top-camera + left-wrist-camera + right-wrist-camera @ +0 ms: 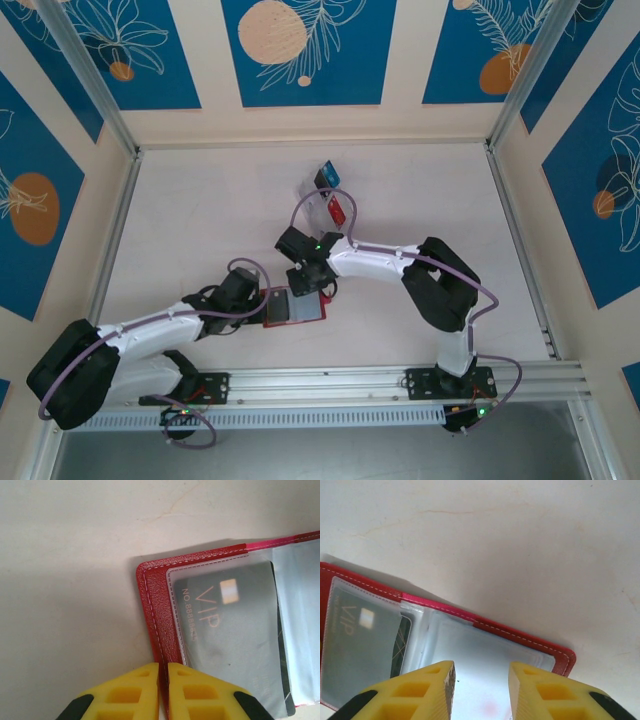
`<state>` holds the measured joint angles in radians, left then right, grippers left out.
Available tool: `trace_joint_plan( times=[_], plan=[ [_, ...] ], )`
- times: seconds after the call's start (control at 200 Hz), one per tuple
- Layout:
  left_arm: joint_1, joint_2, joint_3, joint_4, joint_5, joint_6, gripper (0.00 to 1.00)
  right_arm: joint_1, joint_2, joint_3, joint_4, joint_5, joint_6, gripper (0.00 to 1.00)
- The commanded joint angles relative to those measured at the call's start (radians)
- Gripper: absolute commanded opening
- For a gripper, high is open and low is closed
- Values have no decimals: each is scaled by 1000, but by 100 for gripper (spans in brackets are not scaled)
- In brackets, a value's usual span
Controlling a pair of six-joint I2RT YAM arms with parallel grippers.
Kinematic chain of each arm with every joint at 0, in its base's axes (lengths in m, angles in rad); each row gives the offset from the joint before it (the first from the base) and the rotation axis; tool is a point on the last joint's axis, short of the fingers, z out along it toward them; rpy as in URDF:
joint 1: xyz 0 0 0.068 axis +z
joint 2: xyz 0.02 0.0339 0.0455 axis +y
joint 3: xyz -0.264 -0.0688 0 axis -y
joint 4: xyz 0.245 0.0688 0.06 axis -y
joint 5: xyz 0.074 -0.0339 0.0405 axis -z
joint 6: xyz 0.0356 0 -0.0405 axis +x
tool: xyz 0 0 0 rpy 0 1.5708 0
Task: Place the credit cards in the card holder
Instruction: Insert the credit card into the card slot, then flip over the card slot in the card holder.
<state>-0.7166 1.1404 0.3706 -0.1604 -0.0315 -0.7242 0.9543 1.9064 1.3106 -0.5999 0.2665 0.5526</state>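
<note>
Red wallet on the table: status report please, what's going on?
Left gripper shut on card holder edge. Right gripper open, over its clear sleeves. Black VIP card in a sleeve. Blue card, red card at far rack.

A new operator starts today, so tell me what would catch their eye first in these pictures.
The open red card holder lies near the front middle of the table, a black VIP card already behind its clear sleeve. The left gripper pinches the holder's edge, while the right gripper hangs open over the empty sleeve. Farther back, a blue card and a red card sit in a clear rack.
</note>
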Motion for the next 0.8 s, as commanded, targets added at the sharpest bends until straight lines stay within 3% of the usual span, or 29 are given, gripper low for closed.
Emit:
trace_joint_plan(
  times=[0.0, 0.46, 0.795],
  plan=[
    [-10, 2, -27, -75, -12, 0, 11, -4, 39, 19, -31, 13, -16, 36],
    [-10, 0, -22, -79, -12, -1, 10, 29, 82, -54, 10, -19, 38, 34],
    [-10, -10, -22, -87, -11, -4, 10, 58, 88, -102, 61, -21, 78, 4]
  ],
)
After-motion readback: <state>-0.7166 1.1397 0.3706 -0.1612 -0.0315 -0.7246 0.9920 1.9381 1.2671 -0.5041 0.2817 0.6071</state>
